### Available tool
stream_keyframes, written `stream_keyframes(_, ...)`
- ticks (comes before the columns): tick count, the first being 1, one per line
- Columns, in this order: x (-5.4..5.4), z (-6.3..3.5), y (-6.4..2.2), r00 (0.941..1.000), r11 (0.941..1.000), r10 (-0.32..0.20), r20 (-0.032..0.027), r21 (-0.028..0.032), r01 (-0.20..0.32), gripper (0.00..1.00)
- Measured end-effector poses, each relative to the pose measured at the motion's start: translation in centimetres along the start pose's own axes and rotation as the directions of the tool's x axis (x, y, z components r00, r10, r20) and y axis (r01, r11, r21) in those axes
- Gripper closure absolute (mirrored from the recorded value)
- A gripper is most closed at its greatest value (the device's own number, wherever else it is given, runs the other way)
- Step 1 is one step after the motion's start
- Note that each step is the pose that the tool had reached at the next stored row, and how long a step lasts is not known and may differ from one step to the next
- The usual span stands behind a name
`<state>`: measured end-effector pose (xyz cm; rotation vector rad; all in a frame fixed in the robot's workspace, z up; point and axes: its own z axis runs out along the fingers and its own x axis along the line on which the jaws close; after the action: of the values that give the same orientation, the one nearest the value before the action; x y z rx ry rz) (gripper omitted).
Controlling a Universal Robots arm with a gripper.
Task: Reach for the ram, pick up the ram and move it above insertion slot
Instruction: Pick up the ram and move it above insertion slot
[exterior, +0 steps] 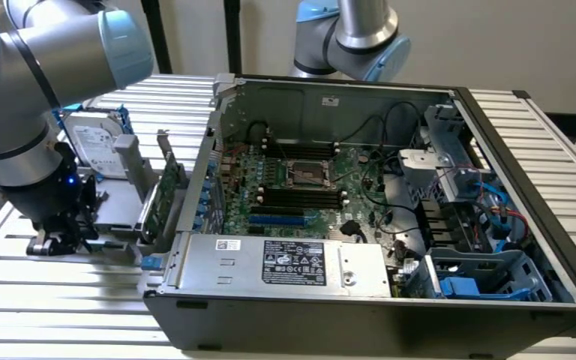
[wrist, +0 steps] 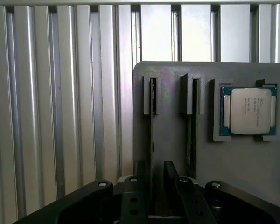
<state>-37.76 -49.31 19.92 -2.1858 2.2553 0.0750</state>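
i'm looking at a ribbed metal table (exterior: pixel 58 300). an open computer case (exterior: pixel 318 326) sits on it, and a flat grey holder plate (wrist: pixel 242 168) lies on the slats at the exterior view's left.

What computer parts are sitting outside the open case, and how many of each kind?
Ram sticks, standing on edge in slots: 2
Processor chip: 1
Hard drive: 1
Green expansion card: 1
Total: 5
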Motion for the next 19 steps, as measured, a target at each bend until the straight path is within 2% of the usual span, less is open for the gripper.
stream_keyframes(11,0.08,0.17,0.02,1.0000,1.0000,0.000,0.0079,-0.0030,0.000,0.69)
stream_keyframes(19,0.09,0.23,0.28,1.0000,1.0000,0.000,0.0087,-0.0029,0.001,0.69)
